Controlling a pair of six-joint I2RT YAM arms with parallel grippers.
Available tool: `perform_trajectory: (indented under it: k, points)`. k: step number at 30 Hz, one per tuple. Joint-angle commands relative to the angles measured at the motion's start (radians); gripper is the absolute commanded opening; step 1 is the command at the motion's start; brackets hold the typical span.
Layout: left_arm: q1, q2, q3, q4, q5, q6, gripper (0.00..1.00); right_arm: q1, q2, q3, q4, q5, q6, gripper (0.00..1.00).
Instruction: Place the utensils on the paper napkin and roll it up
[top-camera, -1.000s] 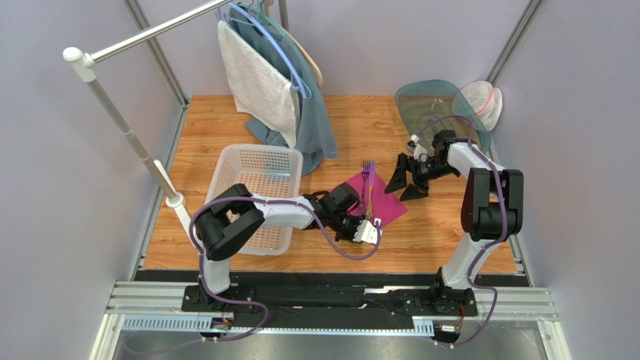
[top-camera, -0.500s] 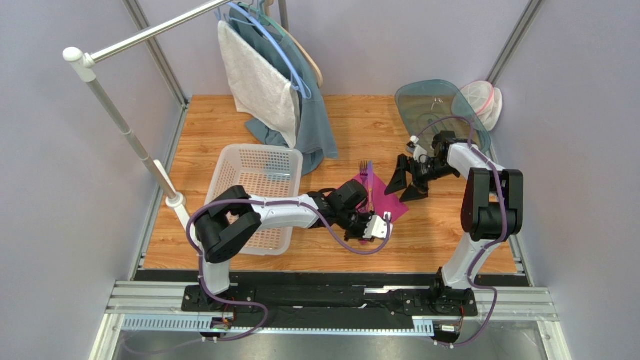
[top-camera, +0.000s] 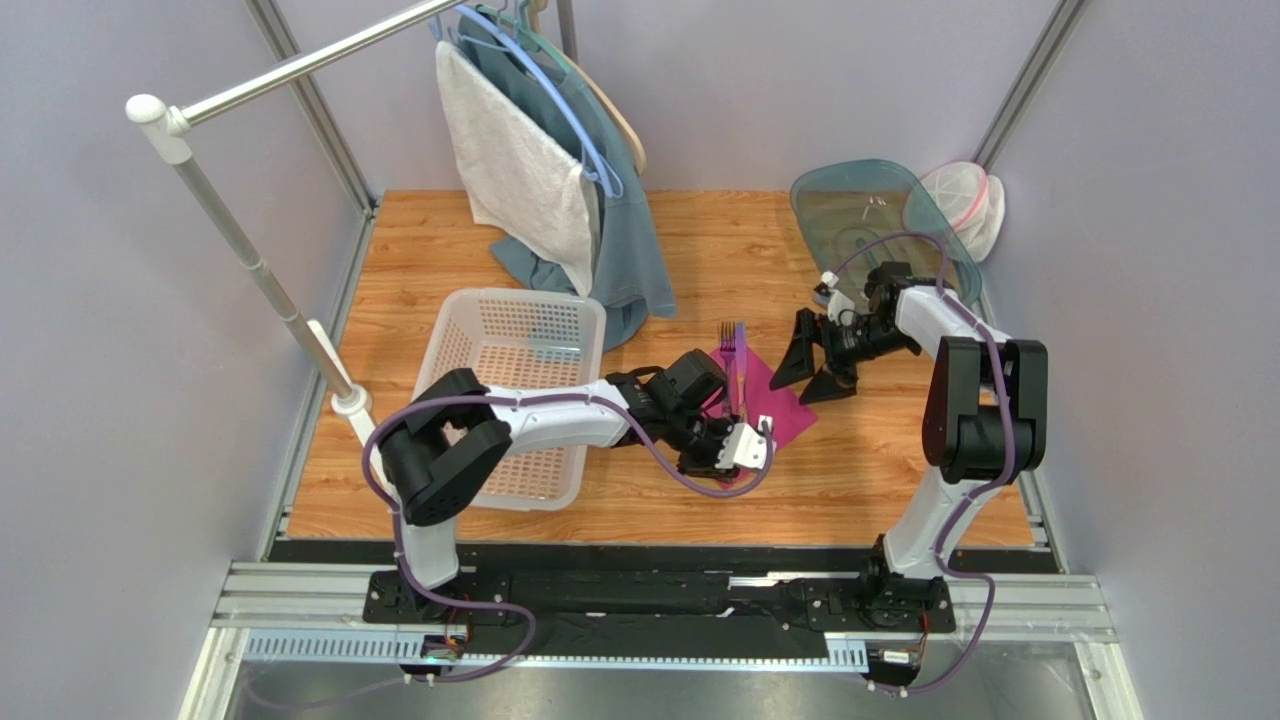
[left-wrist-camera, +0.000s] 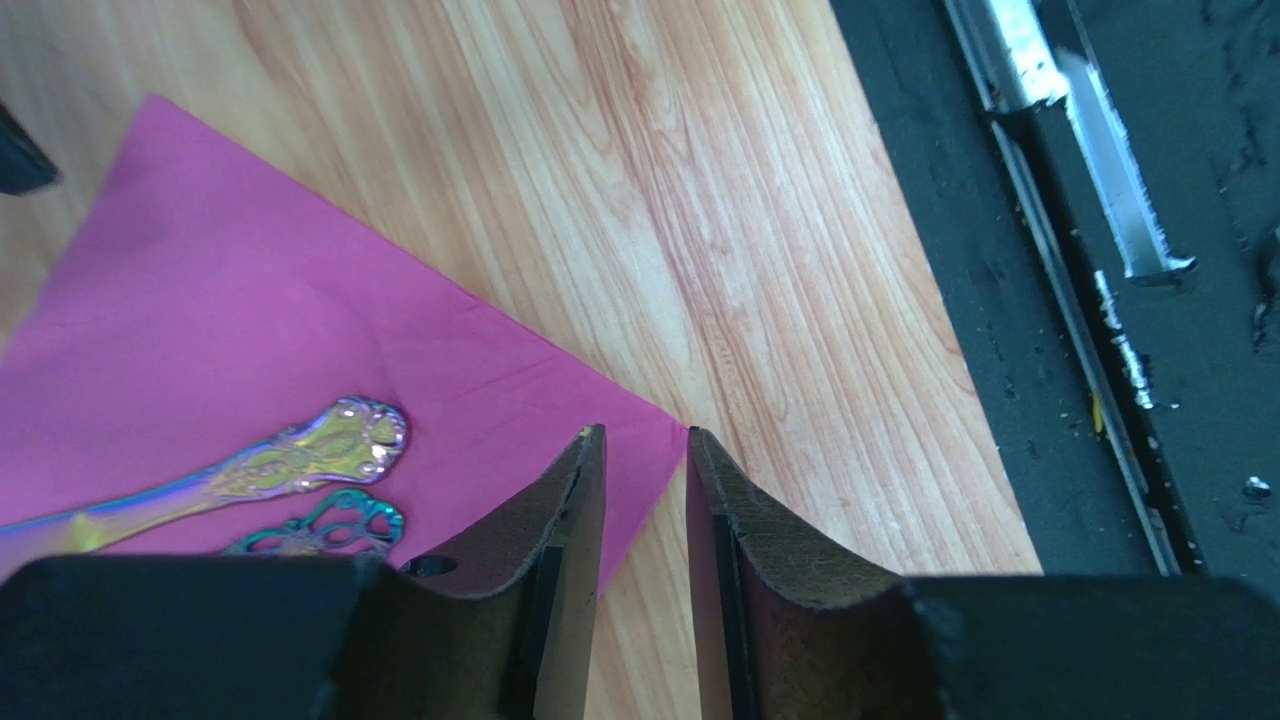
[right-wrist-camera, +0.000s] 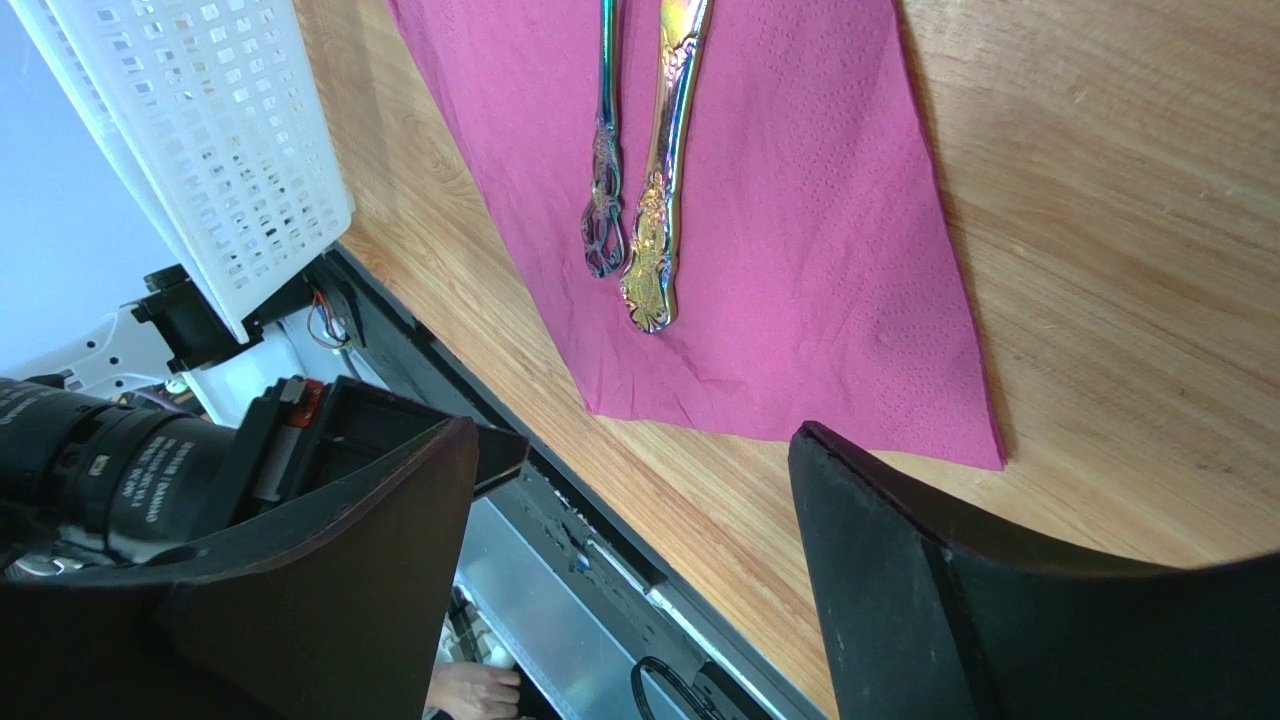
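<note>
Top view: paper napkin (top-camera: 774, 402) is laid flat on the desk (top-camera: 721, 240), right of the white basket (top-camera: 451, 323). Utensils (top-camera: 736, 360) are laid side by side along the napkin's left part, with the fork tines sticking out past its far corner. Left hand (top-camera: 747, 444) is placed at the napkin's near corner; its opening cannot be judged from here. Right hand (top-camera: 812, 365) is held just beside the napkin's right edge, fingers spread wide, nothing gripped.

Left wrist view: left hand (left-wrist-camera: 643, 438) is seen with fingers parted by only a narrow gap, tips right at the napkin's (left-wrist-camera: 226, 330) corner. Nothing is seen pinched between them. Two ornate utensil handles (left-wrist-camera: 323, 446) are seen lying on the napkin, near the left finger and clear of it.

Right wrist view: right hand (right-wrist-camera: 649, 443) is opened wide and empty, held above the napkin's (right-wrist-camera: 796, 225) edge. Two iridescent utensils (right-wrist-camera: 639, 180) are laid parallel and close together on the napkin. Basket (right-wrist-camera: 196, 135) is seen beyond, on the desk (right-wrist-camera: 1082, 225).
</note>
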Motion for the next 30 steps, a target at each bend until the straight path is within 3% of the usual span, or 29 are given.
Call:
perform_trajectory:
  k: [1,15,18,19,24,30]
  points:
    - [-0.004,0.06,0.032,-0.01,0.0,0.044,0.35,-0.005,-0.038,0.001,-0.002,-0.019,-0.011,0.8]
    - [-0.004,0.139,0.057,-0.036,-0.004,0.048,0.38,-0.006,-0.021,0.015,-0.01,-0.011,-0.012,0.8]
    - [-0.003,0.156,0.074,-0.053,-0.007,0.045,0.31,-0.009,-0.024,0.014,-0.011,-0.008,-0.012,0.79]
    - [-0.003,0.163,0.077,-0.056,-0.009,0.045,0.23,-0.009,-0.022,0.014,-0.011,-0.008,-0.012,0.79]
    - [-0.003,0.159,0.083,-0.071,0.011,0.055,0.02,-0.014,-0.022,0.017,-0.011,-0.011,-0.011,0.79]
    - [-0.009,0.108,0.086,-0.087,0.068,0.018,0.0,-0.017,-0.029,0.011,-0.011,-0.014,-0.012,0.79]
